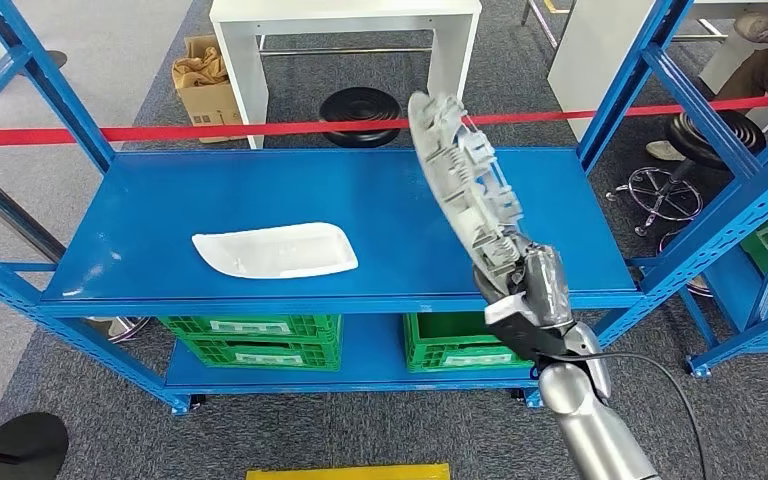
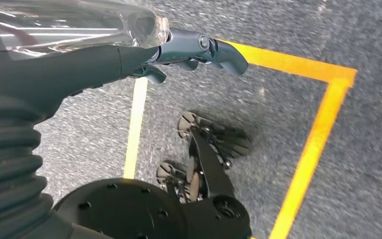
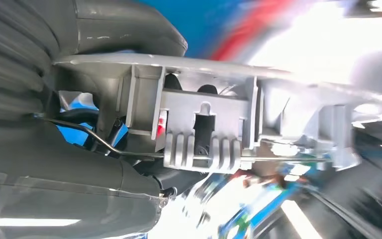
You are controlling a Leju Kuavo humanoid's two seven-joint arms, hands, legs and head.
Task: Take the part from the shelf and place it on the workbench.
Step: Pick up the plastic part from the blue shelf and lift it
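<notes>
Two parts for you: your right hand grips the grey part by its lower end, tilted up above the shelf; a white part lies flat on it. Your left hand hangs over floor, fingers curled, holding nothing.

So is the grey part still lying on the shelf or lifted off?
Lifted off: the right hand holds the grey part upright above the blue shelf.
</notes>
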